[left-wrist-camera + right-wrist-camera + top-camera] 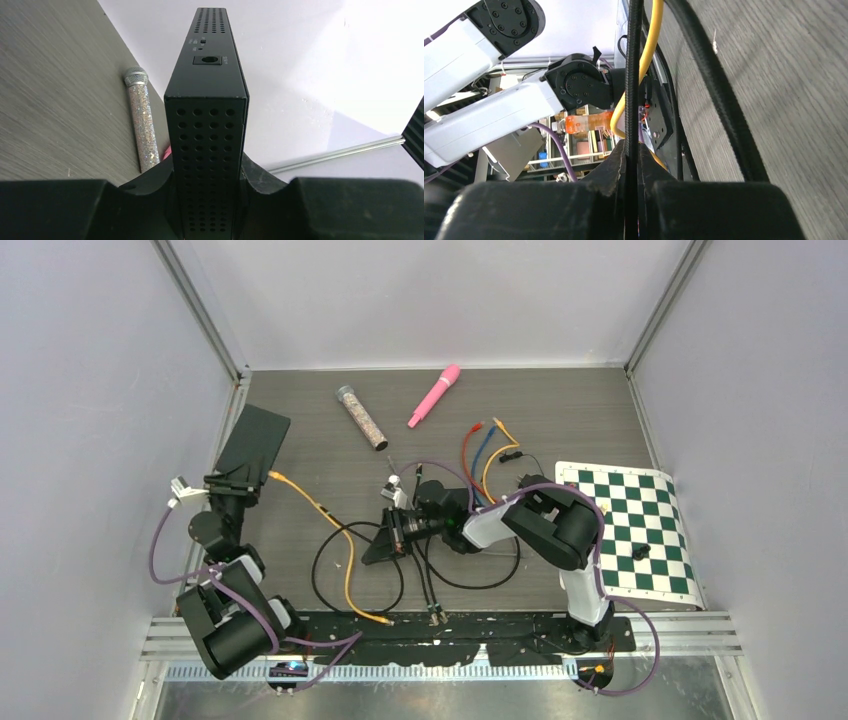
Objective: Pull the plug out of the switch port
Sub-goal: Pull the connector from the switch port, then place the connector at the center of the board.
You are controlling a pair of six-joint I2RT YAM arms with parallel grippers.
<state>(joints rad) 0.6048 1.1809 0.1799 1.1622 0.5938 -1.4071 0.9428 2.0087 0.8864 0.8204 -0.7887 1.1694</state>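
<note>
While your left hand (207,175) clamps the black switch (206,125) at the left, your right hand (631,160) is closed on 1 black cable (632,75) mid-frame.

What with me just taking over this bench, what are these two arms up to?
The left gripper holds the black switch off to the left, its jaws shut on one end. The right gripper, in the middle, has its jaws shut on a thin black cable. The yellow cable ends in a plug at the switch, apparently in a port, though that is hard to confirm.
</note>
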